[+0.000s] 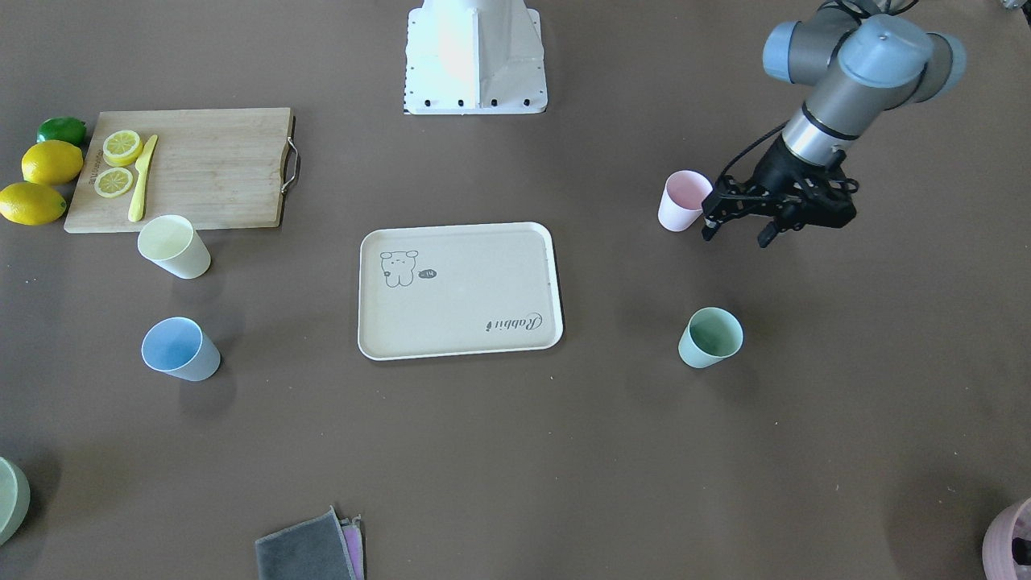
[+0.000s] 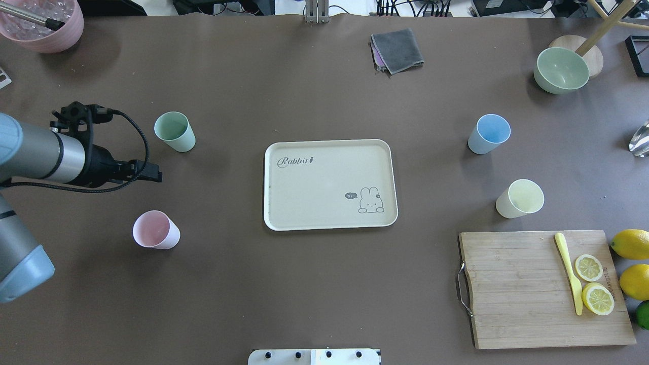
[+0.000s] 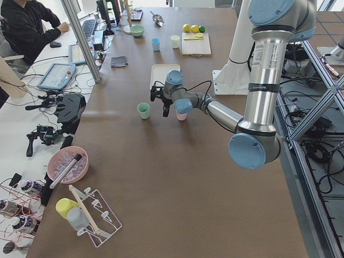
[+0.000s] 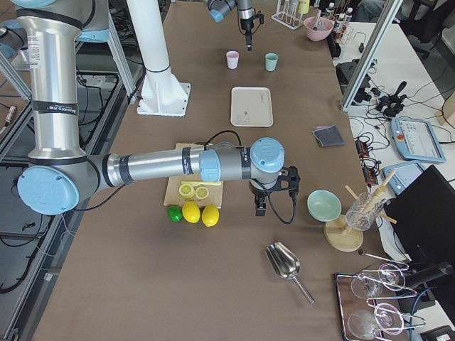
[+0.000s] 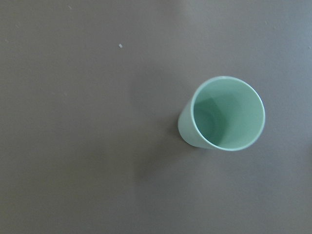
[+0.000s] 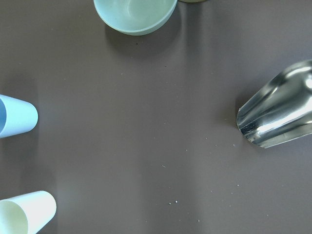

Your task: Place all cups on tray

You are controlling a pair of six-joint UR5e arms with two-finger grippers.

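**Front-facing view:** A cream tray lies flat in the middle of the brown counter with no cup on it. It is probably centred so that both arms can reach it. Toward the counter's end on the robot's left, the pink cup and the mint cup stand upright, mouths up. The left gripper hangs next to the pink cup with its two fingers spread wide and nothing between them, likely ready to straddle a cup wall. Toward the opposite end stand the yellow cup and the blue cup. The yellow cup is just beside a wooden cutting board near the robot-side corner.

**Overhead view:** The left gripper sits between the mint and pink cups and is apart from both. All four cups are well apart from the tray.

**Left side view:** The left gripper appears raised off the counter, though its height is hard to judge from this far away.

**Right side view:** The right gripper hangs near the counter's right end, close to a pale green dish. Its fingers are spread.

**Left wrist view:** The camera looks straight down into the mint cup, which sits right of centre. No fingers show. This does not show which cup is to be picked up first.

**Right wrist view:** The blue and yellow cups peek in at one edge, and a metal scoop lies opposite them.
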